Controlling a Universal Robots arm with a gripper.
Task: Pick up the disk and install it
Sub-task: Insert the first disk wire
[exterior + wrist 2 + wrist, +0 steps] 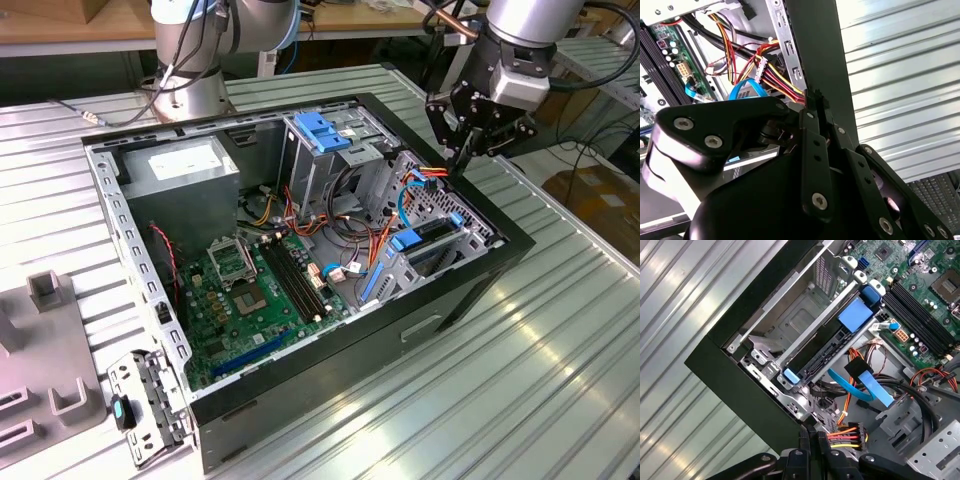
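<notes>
Jaws closed on something, over the rim of the case (pixel 330 360). Disk (pixel 823 347) sits in the corner bay just below them, its long axis along the case wall.

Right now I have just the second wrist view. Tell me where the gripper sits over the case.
Observer: In the exterior view the gripper hangs above the open case's rim at the exterior view's right.
Operator: Now report the drive bay near it.
Observer: In the first wrist view the bay holds a dark slab between blue tabs at its two ends.
</notes>
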